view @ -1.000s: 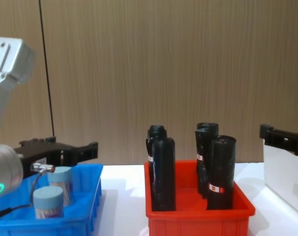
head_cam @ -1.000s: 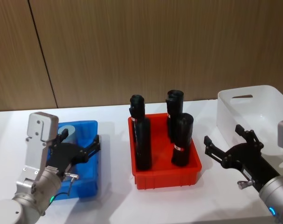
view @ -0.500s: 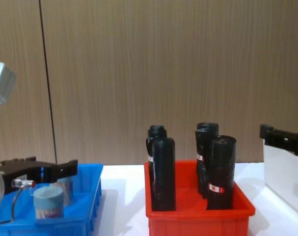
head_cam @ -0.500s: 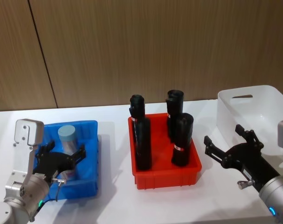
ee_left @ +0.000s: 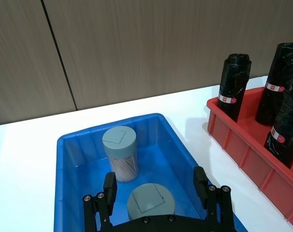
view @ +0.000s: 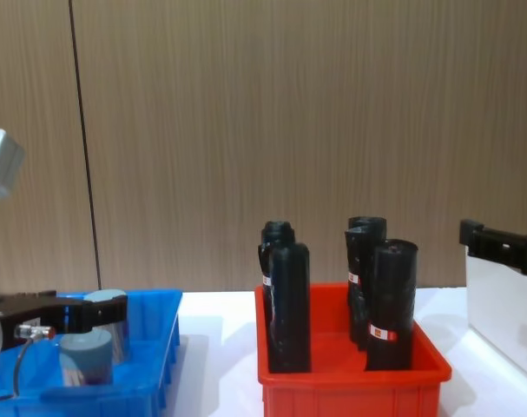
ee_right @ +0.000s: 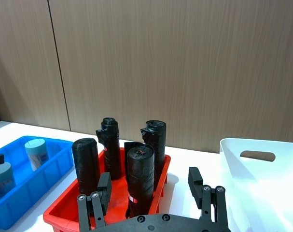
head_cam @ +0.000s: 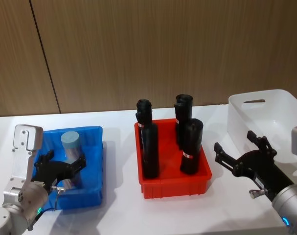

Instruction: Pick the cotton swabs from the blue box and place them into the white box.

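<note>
As left gripper (ee_left: 155,181) brackets swabs (ee_left: 147,204), jaws wide

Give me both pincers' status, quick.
Left pincer: open, empty, over the nearer cotton swab tub in the blue box.
Right pincer: open, empty, near the white box.

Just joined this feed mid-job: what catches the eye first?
The open left gripper straddles the nearer clear, pale-blue-lidded cotton swab tub inside the shallow bright blue plastic bin at left, a second tub behind it. Four tall black cylinders stand in the red plastic bin at centre; the open right gripper hovers near the white translucent bin at right.
</note>
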You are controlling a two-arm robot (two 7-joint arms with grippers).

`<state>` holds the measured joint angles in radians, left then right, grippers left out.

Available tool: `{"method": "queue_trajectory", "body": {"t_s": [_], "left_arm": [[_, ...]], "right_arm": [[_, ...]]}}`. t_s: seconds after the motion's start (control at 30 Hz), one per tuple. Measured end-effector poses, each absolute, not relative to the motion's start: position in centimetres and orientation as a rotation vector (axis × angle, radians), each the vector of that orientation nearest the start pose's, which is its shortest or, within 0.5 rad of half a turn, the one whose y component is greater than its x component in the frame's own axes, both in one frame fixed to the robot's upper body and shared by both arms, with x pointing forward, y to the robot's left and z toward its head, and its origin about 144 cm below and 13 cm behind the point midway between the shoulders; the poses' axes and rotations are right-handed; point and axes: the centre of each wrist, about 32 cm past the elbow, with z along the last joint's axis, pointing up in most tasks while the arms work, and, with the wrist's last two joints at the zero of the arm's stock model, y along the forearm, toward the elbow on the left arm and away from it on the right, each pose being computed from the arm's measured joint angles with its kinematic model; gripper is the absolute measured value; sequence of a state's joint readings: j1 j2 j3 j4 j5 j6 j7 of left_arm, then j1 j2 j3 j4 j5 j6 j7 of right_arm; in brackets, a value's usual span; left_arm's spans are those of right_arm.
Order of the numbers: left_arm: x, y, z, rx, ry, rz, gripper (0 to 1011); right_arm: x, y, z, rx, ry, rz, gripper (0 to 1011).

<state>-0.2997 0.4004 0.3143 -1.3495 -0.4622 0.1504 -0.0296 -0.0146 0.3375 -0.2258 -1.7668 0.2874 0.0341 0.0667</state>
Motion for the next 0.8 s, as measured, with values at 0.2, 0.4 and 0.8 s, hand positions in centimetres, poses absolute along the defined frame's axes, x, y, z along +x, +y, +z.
{"method": "queue_trajectory", "body": {"t_s": [0.2,0.4,0.8], "left_arm": [[53.9,28.3,116.7,0.156,0.145,1.332,1004],[54.3,28.4,116.4,0.164,0.164,1.325,1004],[55.0,28.7,115.6,0.172,0.207,1.307,994]], "right_arm": [[44.3,-23.7,118.9,0.026,-0.075,-1.230,1002],[44.3,-23.7,118.9,0.026,-0.075,-1.230,1002],[44.3,-23.7,118.9,0.026,-0.075,-1.229,1002]]}}
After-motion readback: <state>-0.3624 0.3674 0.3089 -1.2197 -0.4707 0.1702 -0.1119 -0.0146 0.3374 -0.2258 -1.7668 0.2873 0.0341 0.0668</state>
